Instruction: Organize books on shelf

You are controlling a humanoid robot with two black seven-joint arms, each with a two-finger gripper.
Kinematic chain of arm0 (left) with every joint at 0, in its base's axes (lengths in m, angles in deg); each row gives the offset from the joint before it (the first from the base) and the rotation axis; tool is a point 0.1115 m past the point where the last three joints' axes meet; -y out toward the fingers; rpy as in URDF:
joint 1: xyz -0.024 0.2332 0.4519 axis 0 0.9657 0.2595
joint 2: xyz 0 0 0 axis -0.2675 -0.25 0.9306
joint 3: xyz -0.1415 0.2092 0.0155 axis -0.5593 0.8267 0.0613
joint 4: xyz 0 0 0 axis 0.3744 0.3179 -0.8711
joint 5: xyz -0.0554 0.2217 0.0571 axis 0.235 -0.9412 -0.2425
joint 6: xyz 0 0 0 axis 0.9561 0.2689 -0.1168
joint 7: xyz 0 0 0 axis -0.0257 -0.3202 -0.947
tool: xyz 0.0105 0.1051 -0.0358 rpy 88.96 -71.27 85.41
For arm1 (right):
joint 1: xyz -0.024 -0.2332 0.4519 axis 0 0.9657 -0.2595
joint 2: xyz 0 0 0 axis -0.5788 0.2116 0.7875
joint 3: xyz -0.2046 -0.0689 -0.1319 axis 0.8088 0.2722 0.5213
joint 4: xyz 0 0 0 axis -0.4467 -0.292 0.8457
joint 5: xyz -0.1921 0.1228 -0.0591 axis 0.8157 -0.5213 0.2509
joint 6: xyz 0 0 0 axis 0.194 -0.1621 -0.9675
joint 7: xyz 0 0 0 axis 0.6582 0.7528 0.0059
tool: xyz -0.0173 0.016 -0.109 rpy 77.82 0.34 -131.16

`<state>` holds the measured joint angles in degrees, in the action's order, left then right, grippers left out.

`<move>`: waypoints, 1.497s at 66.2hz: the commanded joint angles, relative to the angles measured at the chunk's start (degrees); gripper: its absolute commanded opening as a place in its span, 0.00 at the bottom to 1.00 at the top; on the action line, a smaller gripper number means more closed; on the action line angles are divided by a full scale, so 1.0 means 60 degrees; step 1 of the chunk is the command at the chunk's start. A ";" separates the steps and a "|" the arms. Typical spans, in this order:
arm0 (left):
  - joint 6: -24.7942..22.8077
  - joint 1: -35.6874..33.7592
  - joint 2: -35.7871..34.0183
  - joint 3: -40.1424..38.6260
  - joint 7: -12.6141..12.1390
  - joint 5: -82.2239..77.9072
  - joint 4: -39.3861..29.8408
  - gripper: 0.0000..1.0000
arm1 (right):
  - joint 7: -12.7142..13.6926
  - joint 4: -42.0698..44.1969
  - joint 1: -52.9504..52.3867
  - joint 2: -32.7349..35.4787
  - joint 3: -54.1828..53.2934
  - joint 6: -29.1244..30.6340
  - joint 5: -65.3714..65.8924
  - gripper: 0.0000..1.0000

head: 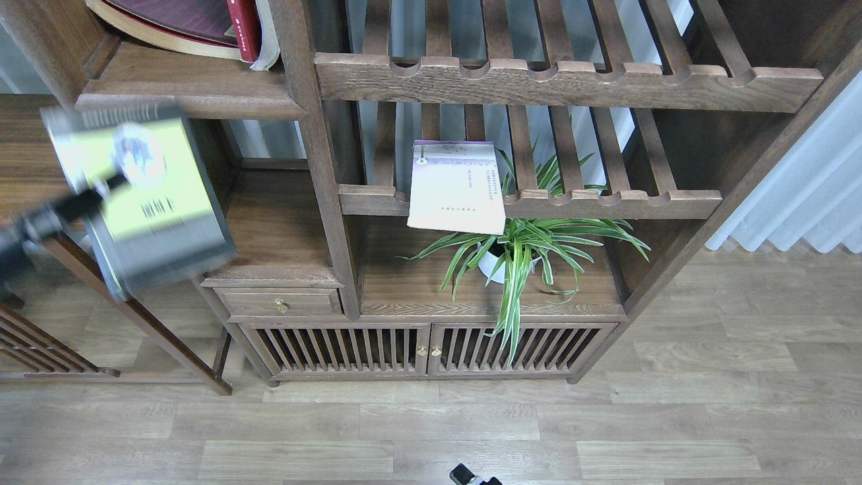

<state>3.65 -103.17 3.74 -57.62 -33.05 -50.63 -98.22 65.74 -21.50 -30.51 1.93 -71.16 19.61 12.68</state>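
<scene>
Gripping yellow-green and grey-black book [145, 195], left gripper [111, 182] holds it below and left of shelf [188, 91]; long axis runs up-down. Red book [244, 27] already there. Lavender book [458, 187] lies on slatted rack [606, 202], right. Right gripper [475, 477] barely visible, state unclear.

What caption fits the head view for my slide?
Left pincer lifts the yellow-green book beside the shelf; a pale book lies on a slatted rack.

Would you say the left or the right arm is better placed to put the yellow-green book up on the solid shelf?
Left. Its claw already carries the yellow-green book, blurred, just below the solid shelf at upper left. The right claw barely shows at the bottom edge, far from it.
</scene>
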 commanded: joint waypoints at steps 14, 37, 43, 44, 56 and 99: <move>0.0003 -0.3304 -0.0883 0.1024 -0.0886 -0.0908 0.0680 0.01 | -0.0046 0.0022 0.0022 0.0039 -0.0013 0.0000 -0.0029 1.00; 0.0003 -0.6088 0.0244 0.1478 -0.1018 -0.3501 0.2263 0.02 | -0.0046 0.0022 0.0007 -0.0005 -0.0028 0.0000 -0.0029 1.00; 0.0003 -0.6454 0.0772 0.1390 -0.1032 -0.3940 0.2453 0.02 | -0.0046 0.0022 0.0007 0.0009 -0.0028 0.0000 -0.0029 1.00; 0.0003 -0.6527 0.0917 0.1332 -0.1018 -0.4057 0.2497 0.02 | -0.0046 0.0022 0.0007 0.0009 -0.0028 0.0000 -0.0029 1.00; 0.0003 -0.6923 0.1768 0.0614 -0.0989 -0.4952 0.2805 0.02 | -0.0046 0.0022 0.0051 0.0009 -0.0028 0.0000 -0.0029 1.00; 0.0003 -0.6952 0.2222 -0.0046 -0.0842 -0.4922 0.4474 0.02 | -0.0046 0.0022 0.0080 0.0024 -0.0086 0.0000 -0.0043 1.00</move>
<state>3.67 -144.85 16.17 -56.87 -38.26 -80.42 -73.71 65.46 -21.36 -30.02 2.02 -71.67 19.61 12.42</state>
